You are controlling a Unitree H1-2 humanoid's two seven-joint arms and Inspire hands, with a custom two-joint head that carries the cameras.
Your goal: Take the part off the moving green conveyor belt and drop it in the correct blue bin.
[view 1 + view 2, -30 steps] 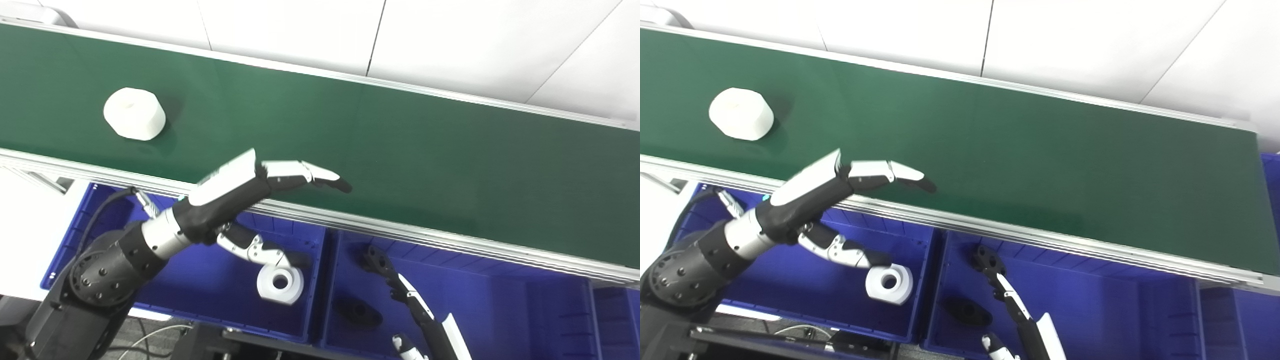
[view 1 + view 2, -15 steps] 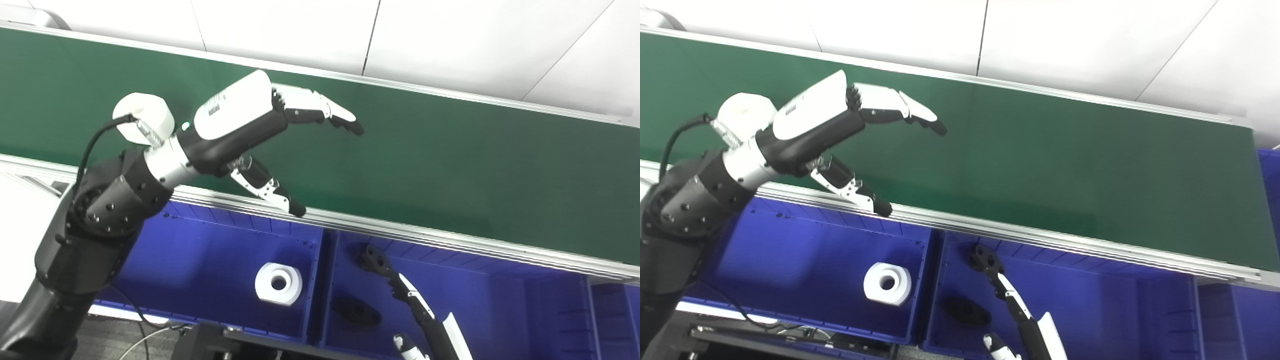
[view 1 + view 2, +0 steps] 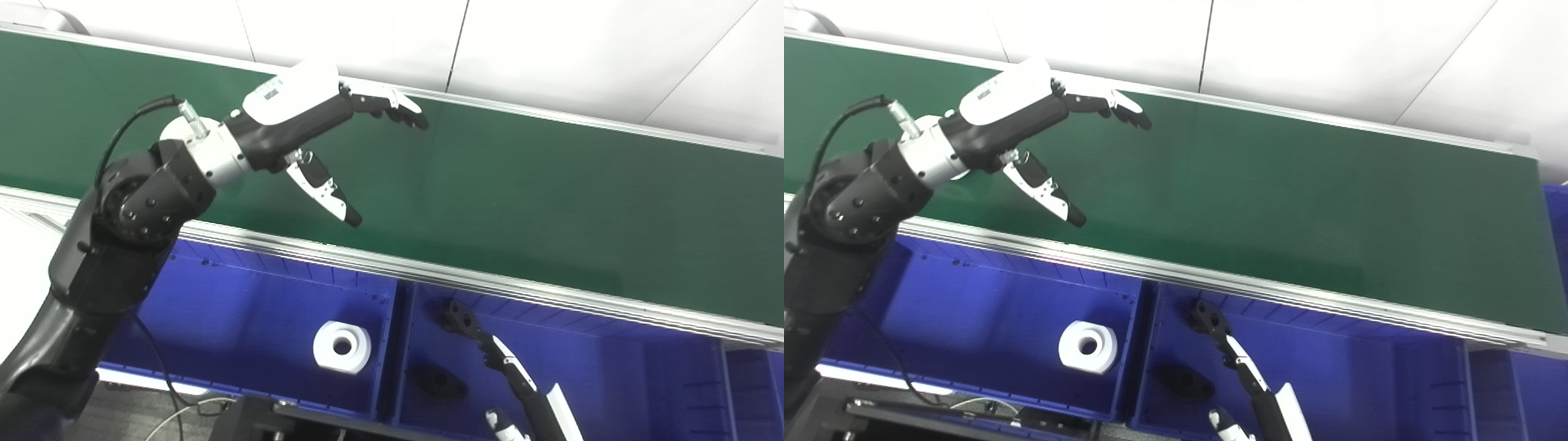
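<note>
My left hand (image 3: 306, 110) hovers over the far half of the green conveyor belt (image 3: 551, 202), palm down, its fingers (image 3: 398, 111) stretched toward the belt's far rail and its thumb (image 3: 324, 193) angled well apart toward the near rail, spread wide and holding nothing. As I read it, the step in hand is the reach for the pick. The part to be picked does not show plainly on the open belt: a pale patch sits at the wrist (image 3: 202, 147), and I cannot tell whether that is the part behind the forearm or only the cuff. If the part lies under the arm there, I judge the next move calls for bringing the hand down around it with fingers on one side and thumb on the other, timed to the belt's travel, then lifting it clear of the near rail. Below the near rail stand the blue bins: the left bin (image 3: 245, 306) holds one white ring-shaped part (image 3: 342, 346), and the middle bin (image 3: 612, 380) holds two black parts (image 3: 438, 381). By that sorting, a white part would belong in the left bin. A further bin (image 3: 753, 392) at the right edge is cut off and its contents are not visible. My right hand (image 3: 508, 373) waits low in the middle bin, just right of the black parts, mostly cropped, and I cannot tell how its fingers are set
</note>
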